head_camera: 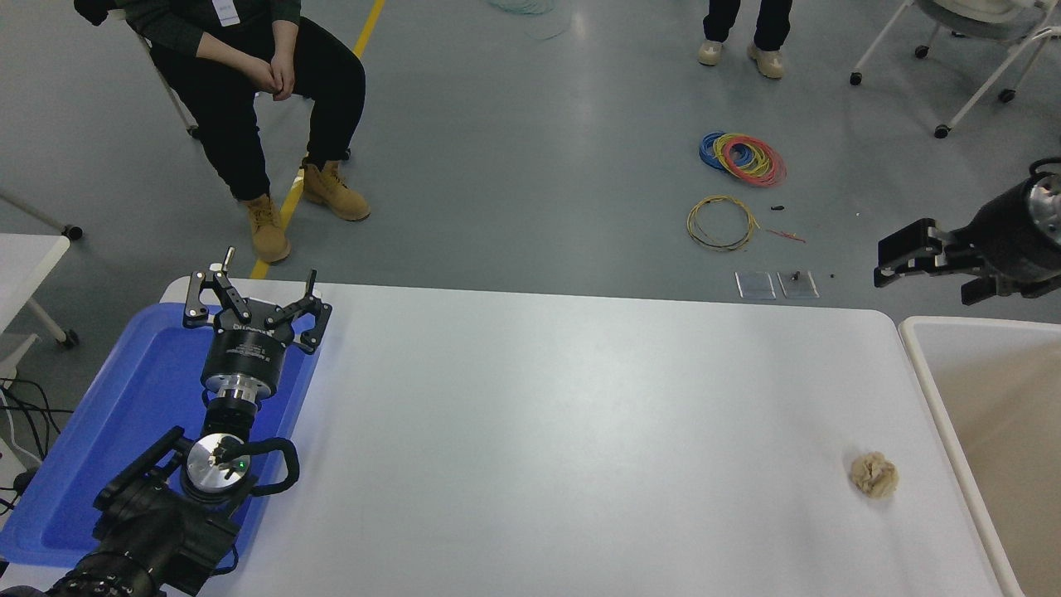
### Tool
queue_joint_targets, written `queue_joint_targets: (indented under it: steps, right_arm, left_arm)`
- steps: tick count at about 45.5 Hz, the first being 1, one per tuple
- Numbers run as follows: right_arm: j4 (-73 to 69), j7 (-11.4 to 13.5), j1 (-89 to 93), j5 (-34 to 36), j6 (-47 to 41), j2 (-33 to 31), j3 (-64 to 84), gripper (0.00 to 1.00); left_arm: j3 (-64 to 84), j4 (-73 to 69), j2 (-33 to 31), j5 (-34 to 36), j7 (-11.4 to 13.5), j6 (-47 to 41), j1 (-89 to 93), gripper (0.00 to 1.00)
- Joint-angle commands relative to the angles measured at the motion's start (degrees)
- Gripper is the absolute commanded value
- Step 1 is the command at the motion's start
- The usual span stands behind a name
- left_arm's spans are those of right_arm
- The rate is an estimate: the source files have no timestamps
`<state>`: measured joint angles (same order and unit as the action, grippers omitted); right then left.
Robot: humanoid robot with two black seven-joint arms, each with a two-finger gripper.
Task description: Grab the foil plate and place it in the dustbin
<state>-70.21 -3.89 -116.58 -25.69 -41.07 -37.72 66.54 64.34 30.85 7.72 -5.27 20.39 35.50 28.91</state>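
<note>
Blue tray (99,431): left edge of white bench (539,431). Left end effector (253,300): parked above the tray, fingers spread, holding nothing. Seated person (249,75): beyond the bench, far left. Crumpled paper ball (874,476): bench, near right. Right end effector (928,265): above dustbin's far rim, fingers apart, empty. Dustbin (920,365): just beside the bench's right end. Foil plate: nowhere visible.
</note>
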Motion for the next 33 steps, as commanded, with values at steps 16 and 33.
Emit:
queue_joint_targets:
  steps: [16,33]
  right_arm:
    - [-7.83,0.03,-6.20,-4.98,-3.93,0.19,0.61,1.00]
    - [-8.01,0.02,-6.38,-4.89,-3.93,0.19,0.17,1.00]
  left_arm:
    - [0.00,0.00,0.02,0.00,0.00,-0.08,0.00,1.00]
    - [0.00,0.00,0.02,0.00,0.00,0.00,0.00,1.00]
